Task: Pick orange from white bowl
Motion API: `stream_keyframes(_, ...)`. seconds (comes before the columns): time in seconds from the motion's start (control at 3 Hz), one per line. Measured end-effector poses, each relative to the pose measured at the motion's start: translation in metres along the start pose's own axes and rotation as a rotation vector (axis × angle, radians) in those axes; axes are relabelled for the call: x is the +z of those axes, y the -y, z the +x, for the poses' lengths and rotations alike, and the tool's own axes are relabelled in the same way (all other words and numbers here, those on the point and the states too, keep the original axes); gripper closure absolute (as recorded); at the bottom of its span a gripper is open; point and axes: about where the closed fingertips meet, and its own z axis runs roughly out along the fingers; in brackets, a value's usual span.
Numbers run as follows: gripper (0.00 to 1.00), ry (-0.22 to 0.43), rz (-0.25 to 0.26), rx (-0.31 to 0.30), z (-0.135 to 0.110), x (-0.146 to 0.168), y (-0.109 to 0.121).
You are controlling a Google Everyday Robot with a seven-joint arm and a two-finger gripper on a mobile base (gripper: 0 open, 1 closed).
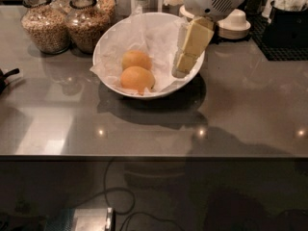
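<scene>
Approach step, by the look of it: gripper (pixel 180 70) poised over the right inner side of the white bowl (pixel 159 93), upper centre of frame; spread wide open. Next, probably a shift left and down onto the orange (pixel 137 79), keeping clear of the paler orange (pixel 136 60) just behind. Round, dimpled, deep orange, lying on crinkled paper (pixel 154 37) left of bowl centre, well apart from the gripper

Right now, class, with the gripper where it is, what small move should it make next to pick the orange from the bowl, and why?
Probably slide the gripper leftward in the picture, toward the orange. The gripper hangs over the right side of the bowl, above bare paper, while the orange lies apart from it near the front, with a second orange just behind.
</scene>
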Motion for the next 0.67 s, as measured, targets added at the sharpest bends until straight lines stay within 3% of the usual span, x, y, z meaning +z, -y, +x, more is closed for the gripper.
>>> stream_keyframes(0.67, 0.00, -0.007, -0.083, -0.066, -0.055, 0.066, 0.018)
